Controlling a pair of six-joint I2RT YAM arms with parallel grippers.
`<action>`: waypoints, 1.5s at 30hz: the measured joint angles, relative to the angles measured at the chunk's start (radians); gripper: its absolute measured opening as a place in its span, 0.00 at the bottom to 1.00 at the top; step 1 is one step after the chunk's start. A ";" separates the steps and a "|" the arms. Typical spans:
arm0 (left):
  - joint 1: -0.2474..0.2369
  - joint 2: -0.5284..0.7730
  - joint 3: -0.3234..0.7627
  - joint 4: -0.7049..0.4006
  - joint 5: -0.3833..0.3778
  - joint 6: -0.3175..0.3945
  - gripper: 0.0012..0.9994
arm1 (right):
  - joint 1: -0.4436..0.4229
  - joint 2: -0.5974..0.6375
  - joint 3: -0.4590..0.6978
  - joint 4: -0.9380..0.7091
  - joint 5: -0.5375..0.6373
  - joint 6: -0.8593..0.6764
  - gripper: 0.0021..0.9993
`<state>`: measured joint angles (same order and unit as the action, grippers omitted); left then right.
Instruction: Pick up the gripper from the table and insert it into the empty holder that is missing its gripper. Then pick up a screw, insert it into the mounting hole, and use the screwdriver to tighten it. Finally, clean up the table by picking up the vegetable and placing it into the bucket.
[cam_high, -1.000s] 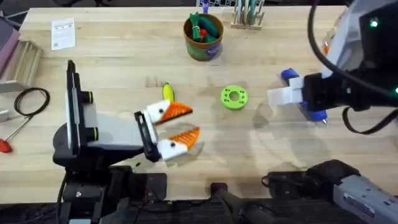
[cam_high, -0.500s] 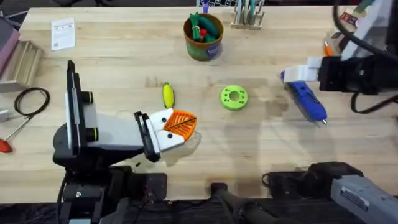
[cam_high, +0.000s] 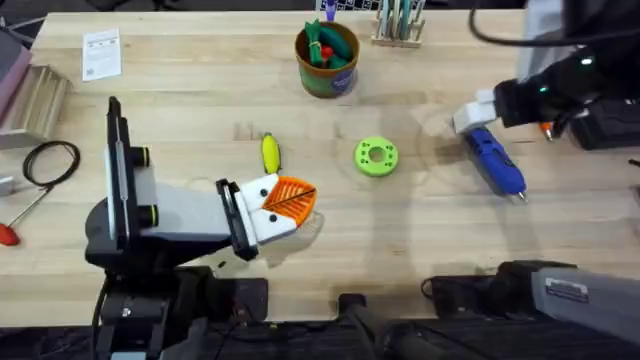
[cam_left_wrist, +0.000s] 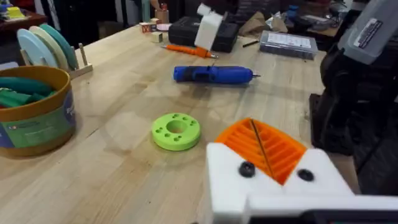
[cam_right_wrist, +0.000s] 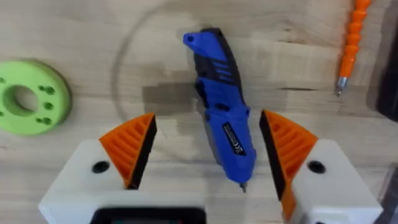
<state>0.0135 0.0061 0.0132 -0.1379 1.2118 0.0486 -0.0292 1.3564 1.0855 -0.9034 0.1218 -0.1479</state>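
My left gripper (cam_high: 290, 200) is shut, the orange ribbed gripper wedges (cam_left_wrist: 264, 146) in its white holder (cam_left_wrist: 273, 186) pressed together on nothing. Just beyond it lies the yellow vegetable (cam_high: 270, 153). The blue screwdriver (cam_high: 495, 160) lies flat at the right, with my right gripper (cam_high: 478, 118) hovering over its rear end. In the right wrist view that gripper (cam_right_wrist: 208, 149) is open and the screwdriver (cam_right_wrist: 221, 124) lies below, between its orange pads (cam_right_wrist: 130, 149). The olive bucket (cam_high: 327, 58) stands at the back centre, holding toy vegetables. A screw is out of view.
A green holed disc (cam_high: 376, 156) lies mid-table between the two grippers. A thin orange pen (cam_right_wrist: 351, 37) lies beside the screwdriver. A black cable loop (cam_high: 50, 160) and a paper card (cam_high: 101, 54) are at the left. A rack (cam_high: 398, 22) stands at the back.
My left gripper has gone from open to shut. The right gripper drew back from over the screwdriver's middle and now hovers over its rear end.
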 joint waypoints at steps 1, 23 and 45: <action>0.000 0.000 0.000 0.000 0.000 0.000 0.01 | 0.000 0.025 0.000 0.000 0.005 -0.023 0.99; 0.000 0.000 0.000 0.000 0.000 0.000 0.01 | -0.109 0.328 0.000 0.122 0.032 -0.292 0.98; 0.000 0.000 0.000 0.000 -0.001 0.000 0.01 | -0.106 0.360 0.006 0.152 0.035 -0.313 0.02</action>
<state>0.0135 0.0063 0.0132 -0.1379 1.2110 0.0486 -0.1355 1.7168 1.0916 -0.7509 0.1564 -0.4606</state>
